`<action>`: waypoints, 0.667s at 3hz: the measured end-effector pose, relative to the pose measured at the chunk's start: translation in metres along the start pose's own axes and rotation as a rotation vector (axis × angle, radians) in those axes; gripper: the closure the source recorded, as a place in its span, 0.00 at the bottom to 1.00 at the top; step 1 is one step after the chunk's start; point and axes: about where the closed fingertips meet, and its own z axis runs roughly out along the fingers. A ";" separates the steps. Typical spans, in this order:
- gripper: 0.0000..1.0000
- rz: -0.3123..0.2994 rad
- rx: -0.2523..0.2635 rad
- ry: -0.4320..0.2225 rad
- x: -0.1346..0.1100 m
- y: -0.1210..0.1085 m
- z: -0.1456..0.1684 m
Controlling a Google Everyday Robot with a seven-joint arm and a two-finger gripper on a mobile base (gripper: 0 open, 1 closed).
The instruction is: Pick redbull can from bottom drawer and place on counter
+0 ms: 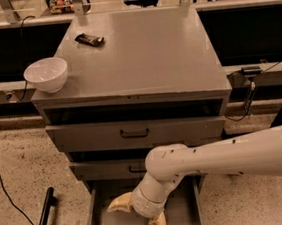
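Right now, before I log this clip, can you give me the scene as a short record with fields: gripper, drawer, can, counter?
gripper: down inside the open bottom drawer, near its front
fingers: spread apart, nothing seen between them
can: not visible; possibly hidden under the arm
counter: white bowl at the front left corner, dark snack bar toward the back left
stage: no can on the counter yet

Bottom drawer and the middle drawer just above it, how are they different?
The deep grey metal bottom drawer is pulled out; the shallower grey metal middle drawer is shut. The bottom drawer has the robot's cream two-finger gripper inside it, fingers spread; the middle drawer shows only its front. Both are grey metal.
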 end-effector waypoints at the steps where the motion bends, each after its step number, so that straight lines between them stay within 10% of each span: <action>1: 0.00 0.082 0.000 0.138 0.049 0.016 0.014; 2: 0.00 0.125 0.005 0.248 0.101 0.034 0.026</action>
